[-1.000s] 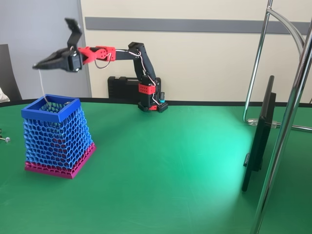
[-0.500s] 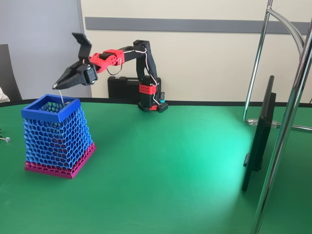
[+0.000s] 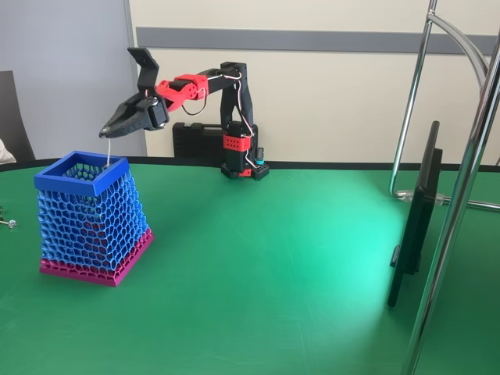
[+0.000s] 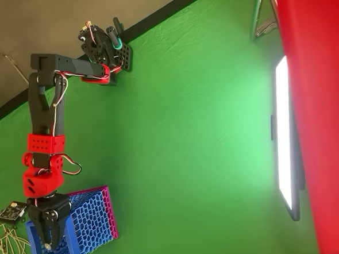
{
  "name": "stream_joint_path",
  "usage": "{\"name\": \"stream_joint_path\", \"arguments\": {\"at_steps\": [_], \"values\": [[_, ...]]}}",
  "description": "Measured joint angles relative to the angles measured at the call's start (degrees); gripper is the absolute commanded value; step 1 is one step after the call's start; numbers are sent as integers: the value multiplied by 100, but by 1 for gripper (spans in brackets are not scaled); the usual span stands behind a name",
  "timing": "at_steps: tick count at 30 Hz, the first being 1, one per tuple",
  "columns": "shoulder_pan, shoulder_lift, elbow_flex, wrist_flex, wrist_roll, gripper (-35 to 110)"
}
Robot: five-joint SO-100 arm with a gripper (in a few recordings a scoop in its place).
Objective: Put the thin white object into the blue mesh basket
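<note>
The end effector (image 3: 104, 133) hangs in the air above the blue mesh basket (image 3: 92, 215), with its tips over the back part of the basket's opening. Its two fingers are slightly apart and opening at the top end of the thin white object (image 3: 108, 152). This strand hangs straight down from the tips, and its lower end reaches about the level of the basket's blue rim, inside the opening; I cannot tell if it touches the mesh.

In the overhead view the end effector (image 4: 47, 245) is directly over the open top of the basket (image 4: 89, 227), and the strand itself can be seen there.

The basket stands upright on the green bench (image 3: 266, 266), with its magenta base flat on the cloth. On the bench just beside the basket lies a loose bundle of thin pale strands (image 4: 7, 249), and near it a small dark circuit board (image 4: 11, 212).
</note>
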Motion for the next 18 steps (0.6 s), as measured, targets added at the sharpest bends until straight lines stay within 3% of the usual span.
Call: {"name": "stream_joint_path", "arguments": {"at_steps": [18], "values": [[-105,1626,2127,-826,114,15]]}}
